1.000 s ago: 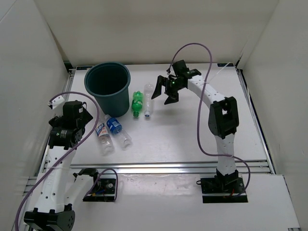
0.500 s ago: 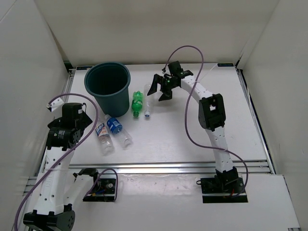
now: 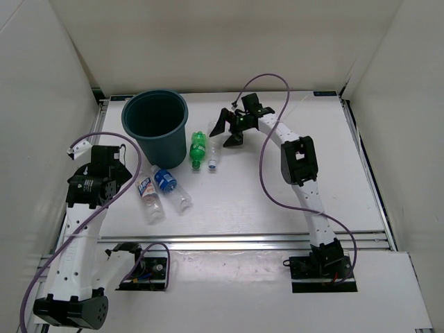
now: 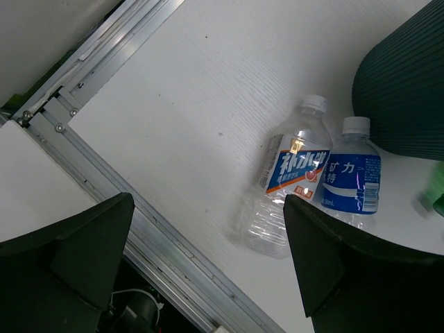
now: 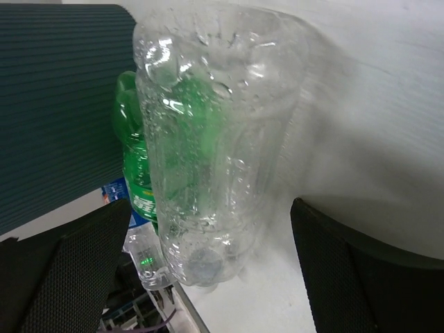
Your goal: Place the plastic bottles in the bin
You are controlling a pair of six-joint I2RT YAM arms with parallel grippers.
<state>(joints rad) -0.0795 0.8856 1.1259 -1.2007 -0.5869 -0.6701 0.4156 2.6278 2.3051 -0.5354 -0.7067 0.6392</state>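
Observation:
A clear bottle (image 5: 208, 139) lies on the table, base toward my right gripper (image 5: 208, 277). That gripper is open, with one finger on either side of the base end and gaps between. From above, this clear bottle (image 3: 214, 147) lies beside the green bottle (image 3: 198, 148), right of the dark teal bin (image 3: 155, 125), with the right gripper (image 3: 225, 132) at its far end. A white-label bottle (image 4: 295, 166) and a blue-label bottle (image 4: 352, 173) lie side by side, caps toward the bin (image 4: 406, 83). My left gripper (image 4: 208, 263) hovers open above the table's near-left rail, holding nothing.
An aluminium rail (image 4: 104, 173) borders the table's left edge, and white walls (image 3: 41, 104) enclose the space. The right arm's purple cable (image 3: 267, 166) loops over the table. A small electronics box (image 3: 149, 270) sits at the front left.
The right arm has swung left and lower, bringing its open gripper to the clear bottle's base. The left arm shifted slightly toward the near side. The bottles have not moved.

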